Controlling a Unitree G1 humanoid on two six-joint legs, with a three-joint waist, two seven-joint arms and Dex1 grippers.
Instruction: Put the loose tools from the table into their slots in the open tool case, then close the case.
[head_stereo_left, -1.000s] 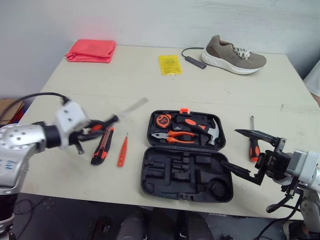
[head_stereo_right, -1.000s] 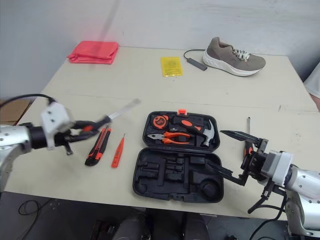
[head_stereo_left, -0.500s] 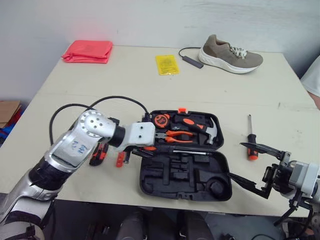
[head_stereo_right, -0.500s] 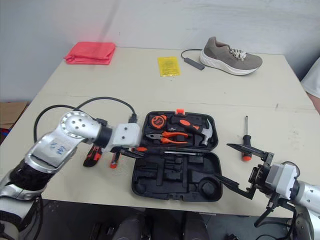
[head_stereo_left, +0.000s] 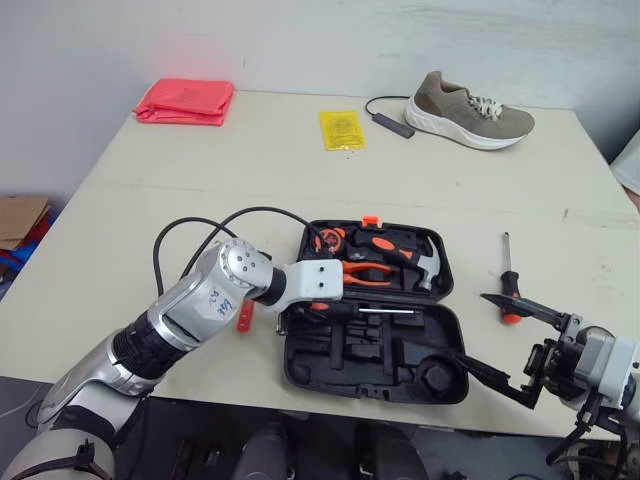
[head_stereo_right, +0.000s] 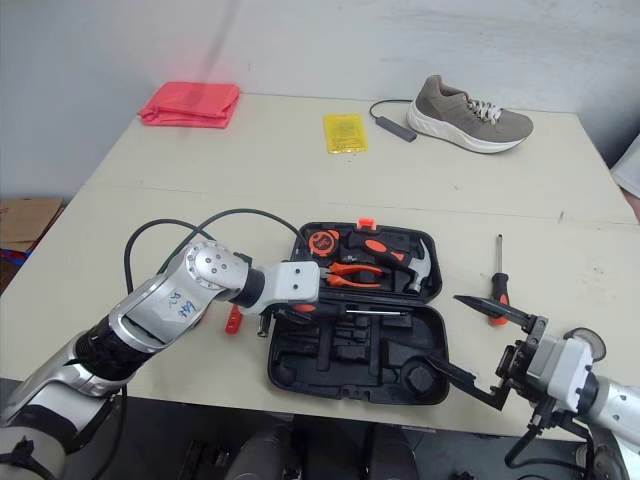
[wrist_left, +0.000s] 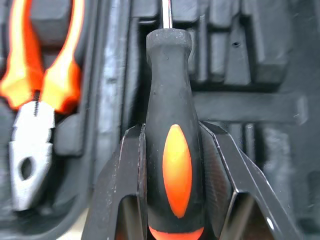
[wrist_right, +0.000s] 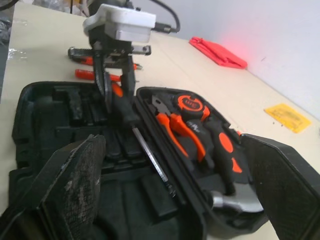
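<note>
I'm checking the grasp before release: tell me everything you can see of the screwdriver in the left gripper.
The screwdriver has a black, rubbery-looking handle with an orange oval inlay and an orange butt, and a thin bright metal shaft. The left gripper is shut on the handle, one finger on each side. It lies roughly level over the moulded half of the tool case, near the hinge, with its shaft towards the robot's right. Whether it sits in a slot is unclear.

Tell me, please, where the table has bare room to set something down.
Bare table runs wide between the red cloth, yellow packet and shoe behind and the tool case in front. Crowded: the case's left side, where the left gripper holds a screwdriver, and its right side, by the open right gripper and a loose screwdriver.
</note>
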